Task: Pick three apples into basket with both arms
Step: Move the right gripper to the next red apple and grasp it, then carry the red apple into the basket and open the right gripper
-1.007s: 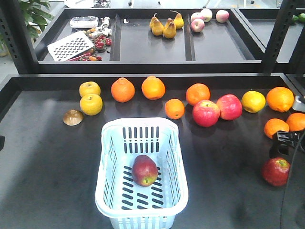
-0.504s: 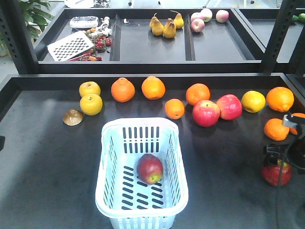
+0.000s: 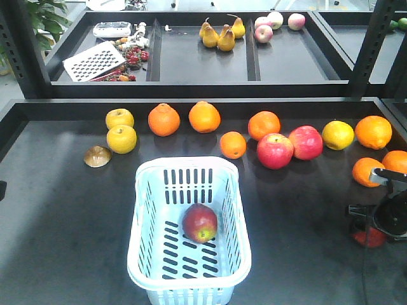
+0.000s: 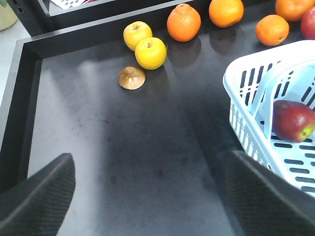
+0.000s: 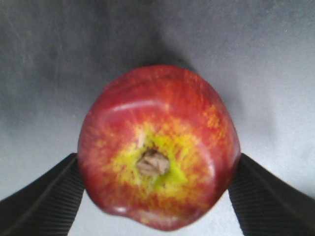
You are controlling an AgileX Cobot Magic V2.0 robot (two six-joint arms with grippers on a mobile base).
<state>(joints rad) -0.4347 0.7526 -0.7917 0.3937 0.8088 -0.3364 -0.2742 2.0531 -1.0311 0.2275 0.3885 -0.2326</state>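
Observation:
One dark red apple [image 3: 200, 223] lies inside the pale blue basket [image 3: 143, 190], also seen as the apple [image 4: 293, 120] in the basket [image 4: 231, 83] in the left wrist view. A second dark red apple [image 5: 157, 147] rests on the table at the far right, stem end up. My right gripper [image 5: 158, 162] is open and straddles it, one finger on each side. From the front, only a red sliver of this apple [image 3: 369, 238] shows under the right gripper [image 3: 375, 222]. My left gripper [image 4: 152, 196] is open over bare table left of the basket.
A row of oranges [image 3: 164, 119], yellow fruits [image 3: 121, 138], two brighter pinkish-red apples [image 3: 275, 150] and a brown half shell [image 3: 97, 156] lies behind the basket. Oranges [image 3: 368, 171] sit close behind the right gripper. A raised table edge [image 4: 19, 98] runs along the left.
My right gripper has come down over the apple at the far right, now hiding most of it. The apple in the basket rolled slightly right, then settled.

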